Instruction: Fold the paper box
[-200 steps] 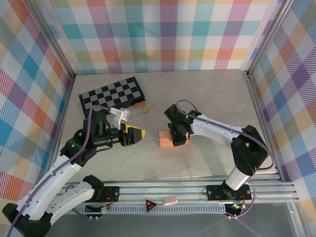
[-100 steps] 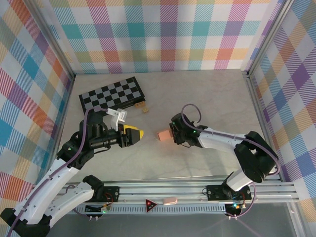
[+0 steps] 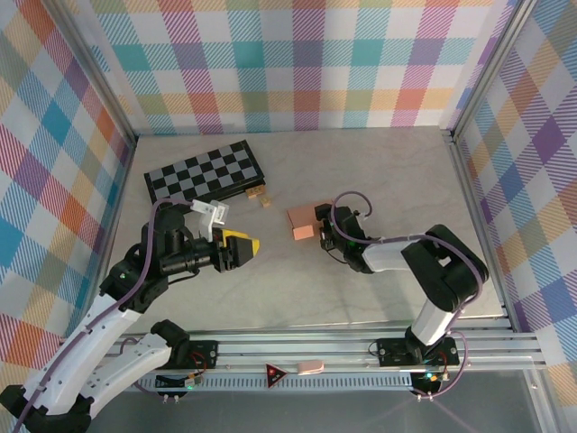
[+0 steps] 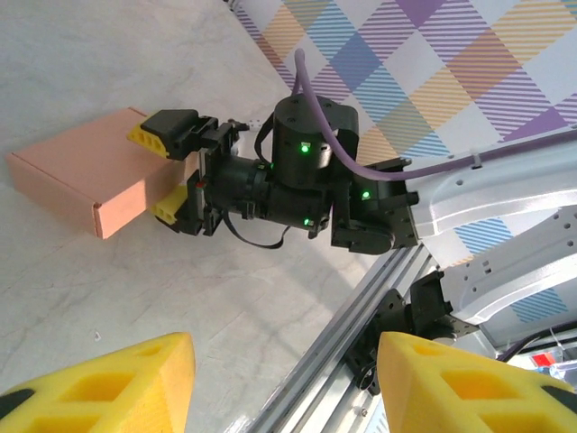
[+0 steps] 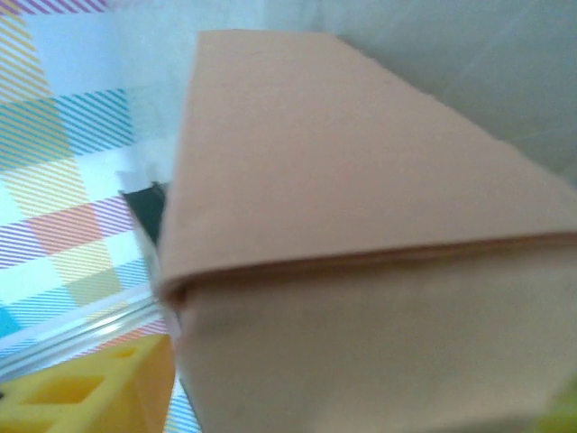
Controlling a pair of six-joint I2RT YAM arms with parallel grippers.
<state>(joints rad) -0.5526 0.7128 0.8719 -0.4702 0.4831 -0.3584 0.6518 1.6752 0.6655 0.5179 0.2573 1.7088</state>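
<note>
The paper box [image 3: 300, 223] is a small salmon-orange closed box lying flat on the table's middle. From the left wrist it shows at the left [image 4: 81, 176]. My right gripper [image 3: 318, 231] reaches low along the table from the right. Its yellow fingers straddle the box's near end [image 4: 149, 173], one over the far edge and one by the near side. In the right wrist view the box [image 5: 361, 225] sits very close, blurred, with a thin gap beside the left finger [image 5: 90, 388]. My left gripper [image 3: 245, 245] hovers to the box's left, open with nothing between its fingers [image 4: 284, 388].
A black-and-grey checkerboard [image 3: 206, 171] lies at the back left, with a tiny tan wooden block [image 3: 262, 196] by its right corner. The aluminium rail [image 3: 343, 347] runs along the near edge. Plaid walls [image 3: 297, 63] close in three sides.
The right gripper has slid the box away from the near edge toward the back, its arm folding low, and its jaws squeezed then widened. The left gripper barely moved.
</note>
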